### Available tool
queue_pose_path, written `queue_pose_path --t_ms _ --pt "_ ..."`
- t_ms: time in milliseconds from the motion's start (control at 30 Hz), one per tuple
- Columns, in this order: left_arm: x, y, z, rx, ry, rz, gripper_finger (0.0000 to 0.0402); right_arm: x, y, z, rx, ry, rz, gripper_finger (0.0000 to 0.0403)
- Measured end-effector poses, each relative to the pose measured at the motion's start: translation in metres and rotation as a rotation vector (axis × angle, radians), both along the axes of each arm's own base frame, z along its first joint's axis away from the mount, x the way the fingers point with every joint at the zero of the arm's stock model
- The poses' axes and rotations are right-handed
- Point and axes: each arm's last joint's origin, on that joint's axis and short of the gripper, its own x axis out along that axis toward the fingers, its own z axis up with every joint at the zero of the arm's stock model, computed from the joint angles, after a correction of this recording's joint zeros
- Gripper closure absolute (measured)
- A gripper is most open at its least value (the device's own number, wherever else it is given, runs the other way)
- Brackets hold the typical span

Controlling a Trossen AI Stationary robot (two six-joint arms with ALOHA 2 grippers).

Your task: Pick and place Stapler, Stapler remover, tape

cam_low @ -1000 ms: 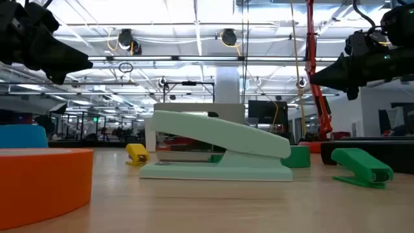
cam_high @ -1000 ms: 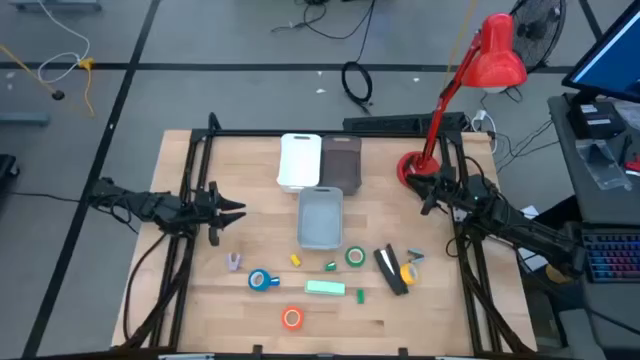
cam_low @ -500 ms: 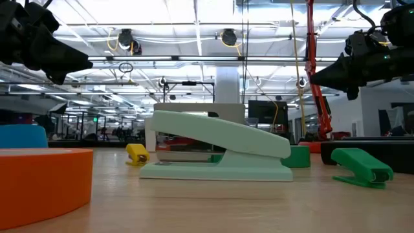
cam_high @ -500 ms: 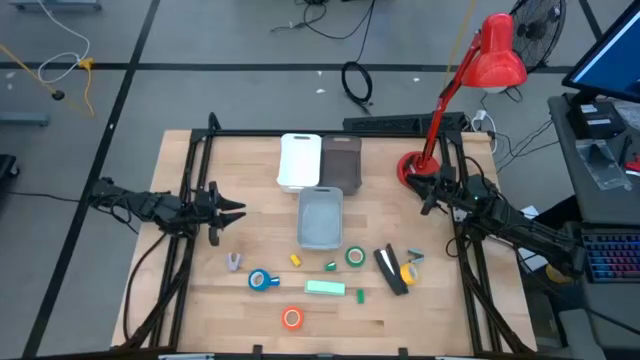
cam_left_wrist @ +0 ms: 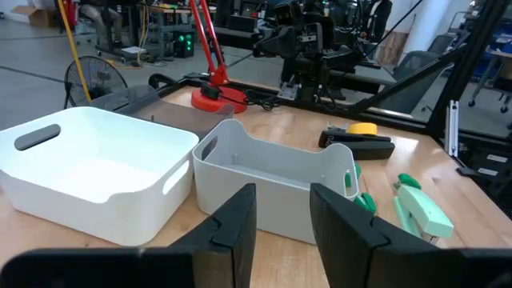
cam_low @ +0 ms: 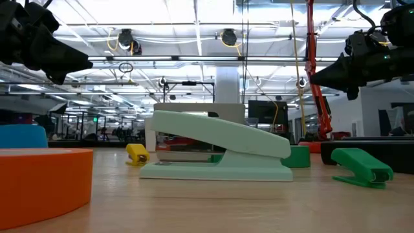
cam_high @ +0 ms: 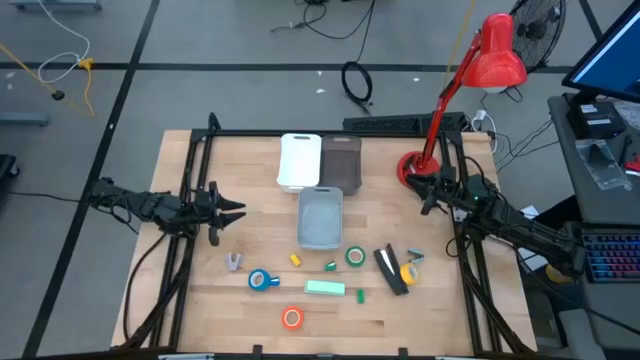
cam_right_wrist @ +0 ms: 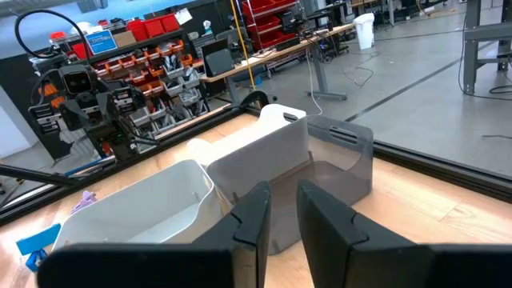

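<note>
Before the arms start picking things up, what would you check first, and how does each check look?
1. Left gripper empty, jaws slightly apart: ok.
2. Right gripper empty, jaws slightly apart: ok.
3. Mint green stapler lying free on the table, nothing on it: ok.
4. Blue tape roll, orange tape roll and green tape roll each lying apart: ok.
5. Grey bin holding nothing: ok. White bin also ok.
6. Which small piece is the staple remover: cannot tell.
</note>
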Motion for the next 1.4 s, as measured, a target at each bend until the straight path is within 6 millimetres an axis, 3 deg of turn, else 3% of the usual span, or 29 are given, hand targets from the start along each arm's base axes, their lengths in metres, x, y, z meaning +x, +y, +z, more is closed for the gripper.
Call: queue_pose_path --t_ms 1133,1400 --pt "0.0000 0.0000 0.0000 0.002 0.000 0.000 0.0282 0.0000 0.0000 0.0000 0.000 0.000 0.000 0.0344" --pt "0.0000 0.0000 0.0000 0.081 0.012 -0.009 0.0282 0.0000 0.0000 0.0000 0.000 0.000 0.000 0.0344"
